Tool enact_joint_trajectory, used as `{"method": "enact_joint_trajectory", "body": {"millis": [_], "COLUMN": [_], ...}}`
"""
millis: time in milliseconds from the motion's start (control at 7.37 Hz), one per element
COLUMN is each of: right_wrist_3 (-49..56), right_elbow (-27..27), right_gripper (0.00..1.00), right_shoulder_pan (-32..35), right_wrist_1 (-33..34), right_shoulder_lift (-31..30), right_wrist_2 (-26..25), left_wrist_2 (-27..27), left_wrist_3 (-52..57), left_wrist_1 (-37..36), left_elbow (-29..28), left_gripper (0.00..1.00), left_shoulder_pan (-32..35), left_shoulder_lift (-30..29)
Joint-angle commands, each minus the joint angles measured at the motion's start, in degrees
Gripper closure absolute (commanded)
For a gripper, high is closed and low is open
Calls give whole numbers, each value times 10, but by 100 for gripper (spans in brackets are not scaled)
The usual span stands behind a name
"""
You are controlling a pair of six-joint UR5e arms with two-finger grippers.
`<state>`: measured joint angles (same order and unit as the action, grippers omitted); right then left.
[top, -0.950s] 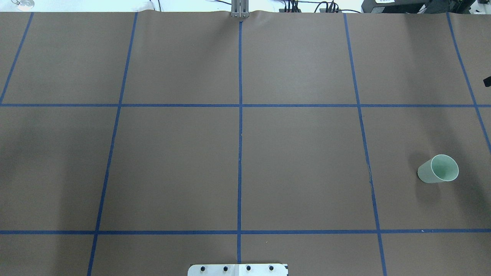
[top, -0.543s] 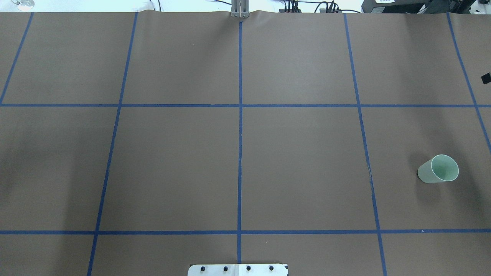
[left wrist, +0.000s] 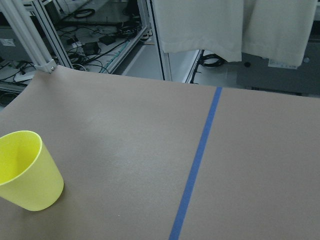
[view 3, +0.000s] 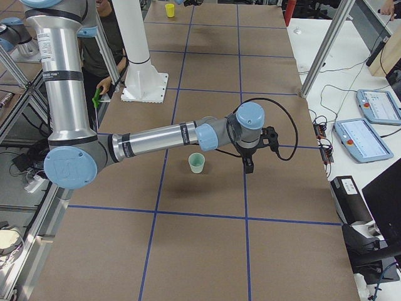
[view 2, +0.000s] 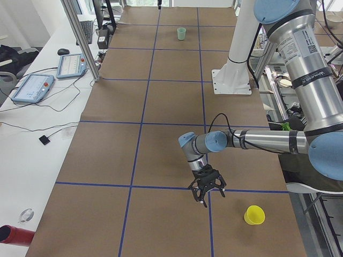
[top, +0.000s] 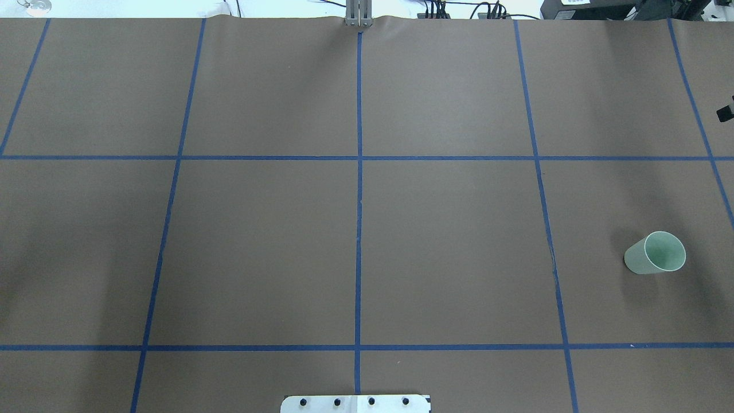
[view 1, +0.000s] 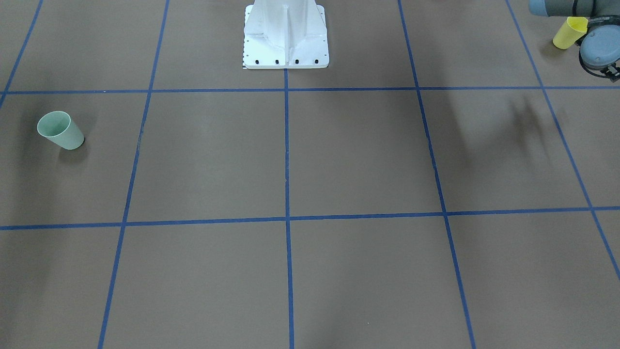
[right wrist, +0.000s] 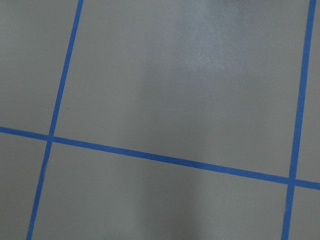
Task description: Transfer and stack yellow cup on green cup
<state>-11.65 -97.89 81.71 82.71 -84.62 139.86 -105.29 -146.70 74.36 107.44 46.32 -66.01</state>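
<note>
Left claw (view 2: 207, 195) hangs near the yellow cup (view 2: 254, 214), right claw (view 3: 249, 167) beside the green cup (view 3: 197, 163). Both claws are wide open.

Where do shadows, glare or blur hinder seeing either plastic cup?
Front-facing view: soft broad shadows darken the brown table cover right of centre, yet the pale mint-green plastic tumbler reads clearly. Right wrist view: a pale glare patch near the top, no cup in frame. Left wrist view: the bright yellow plastic tumbler looks sharp.

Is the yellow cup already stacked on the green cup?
No: the yellow cup stands alone in the left view's foreground, the green cup far behind it.
</note>
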Motion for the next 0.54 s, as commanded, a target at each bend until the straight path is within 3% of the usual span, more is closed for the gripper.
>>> {"method": "enact_joint_trajectory", "body": {"millis": [0,407], "right_wrist_3": [2,2], "right_elbow": [0,4], "right_gripper": [0,0], "right_shoulder_pan": [-4,-8], "right_wrist_1": [0,0], "right_shoulder_lift": [-1,-5], "right_wrist_2": [-1,-1], "left_wrist_2": [-17,-44], "left_wrist_3": [-76,-158], "left_wrist_1": [-19,-15], "left_elbow": [-7,-58], "left_gripper": [1,1], "left_shoulder_pan": [-71,-176], "left_shoulder_lift": [0,-1]}}
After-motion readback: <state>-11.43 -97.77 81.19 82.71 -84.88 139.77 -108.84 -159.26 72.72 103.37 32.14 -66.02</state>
